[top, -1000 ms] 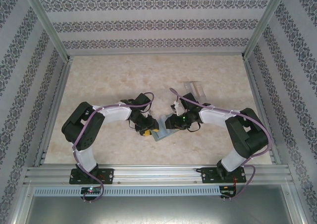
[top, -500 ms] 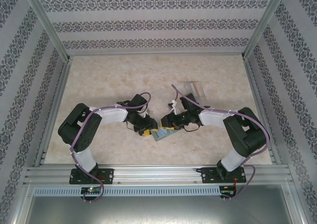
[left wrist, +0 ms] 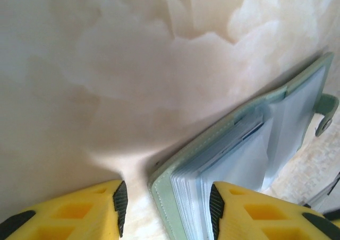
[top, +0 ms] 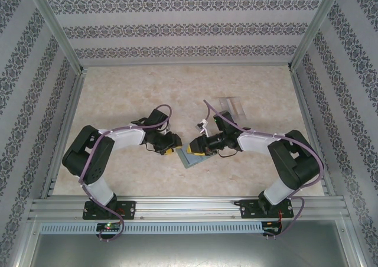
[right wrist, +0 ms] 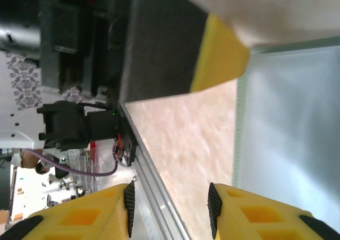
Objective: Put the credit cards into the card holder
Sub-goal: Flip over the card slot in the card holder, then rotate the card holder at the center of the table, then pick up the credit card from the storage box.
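Note:
The card holder [top: 192, 159] lies open on the table, grey-green with clear sleeves. In the left wrist view its near corner [left wrist: 234, 160] sits between my left gripper's [left wrist: 167, 203] yellow fingers. The jaws stand open, the left pad clear of the green edge. From above, the left gripper [top: 170, 147] is at the holder's left corner and the right gripper [top: 192, 147] hovers over its upper edge. My right gripper [right wrist: 169, 205] is open with nothing between its fingers, one holder panel [right wrist: 292, 128] beside it. The credit cards are hidden.
A clear plastic box [top: 232, 106] stands behind the right arm. An aluminium rail [top: 189, 207] runs along the near edge, and patterned walls close in the other three sides. The two grippers are close together, finger to finger.
My left gripper has drawn back a little to the left, still at the holder's left corner. The right gripper has shifted left over the holder's upper edge. The holder stays where it was.

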Tool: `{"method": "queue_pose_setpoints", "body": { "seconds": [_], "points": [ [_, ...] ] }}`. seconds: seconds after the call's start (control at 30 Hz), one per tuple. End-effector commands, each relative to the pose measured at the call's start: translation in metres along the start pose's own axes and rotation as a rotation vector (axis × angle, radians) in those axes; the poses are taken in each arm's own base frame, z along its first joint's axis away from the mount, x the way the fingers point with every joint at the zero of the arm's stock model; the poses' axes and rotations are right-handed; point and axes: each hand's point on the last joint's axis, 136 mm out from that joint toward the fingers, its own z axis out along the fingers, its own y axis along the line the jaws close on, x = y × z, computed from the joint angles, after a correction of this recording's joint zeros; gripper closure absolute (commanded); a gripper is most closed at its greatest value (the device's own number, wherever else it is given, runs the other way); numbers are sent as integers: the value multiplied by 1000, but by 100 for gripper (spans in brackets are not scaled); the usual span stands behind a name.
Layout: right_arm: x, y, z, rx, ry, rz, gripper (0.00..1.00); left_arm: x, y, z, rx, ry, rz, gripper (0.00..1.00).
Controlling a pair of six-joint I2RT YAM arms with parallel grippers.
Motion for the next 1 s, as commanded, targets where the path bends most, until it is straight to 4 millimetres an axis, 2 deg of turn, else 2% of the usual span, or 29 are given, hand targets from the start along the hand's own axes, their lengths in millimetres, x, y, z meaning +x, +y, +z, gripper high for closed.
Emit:
{"method": "queue_pose_setpoints", "body": {
  "seconds": [0.0, 0.1, 0.17, 0.23, 0.33, 0.5, 0.57, 0.7, 0.83, 0.97],
  "points": [
    [1, 20, -7, -42, -6, -80, 55, -20, -15, -15, 29, -87, 7, 52],
    [-9, 30, -21, -20, -69, -115, 54, -22, -16, -14, 19, -83, 3, 52],
    [-25, 26, -39, 58, -159, -117, 53, -21, -15, -10, 14, -75, -4, 52],
    [-44, 14, -63, 148, -267, -97, 53, -16, -16, -4, 7, -67, 4, 52],
    [-66, -20, -103, 430, -398, -82, 53, -6, -22, 6, -13, -54, 42, 52],
    [-92, -55, -150, 851, -420, -157, 46, 10, -22, 21, -67, -36, 83, 51],
    [-103, -63, -165, 973, -416, -189, 44, 14, -16, 23, -123, -41, 112, 51],
    [-121, -74, -199, 1194, -396, -224, 40, 15, 9, 23, -238, -76, 126, 50],
    [-139, -85, -210, 1260, -331, -259, 37, 14, 20, 20, -283, -93, 145, 50],
    [-157, -105, -209, 1317, -260, -238, 36, 12, 12, 14, -254, -93, 160, 50]
  ]
}}
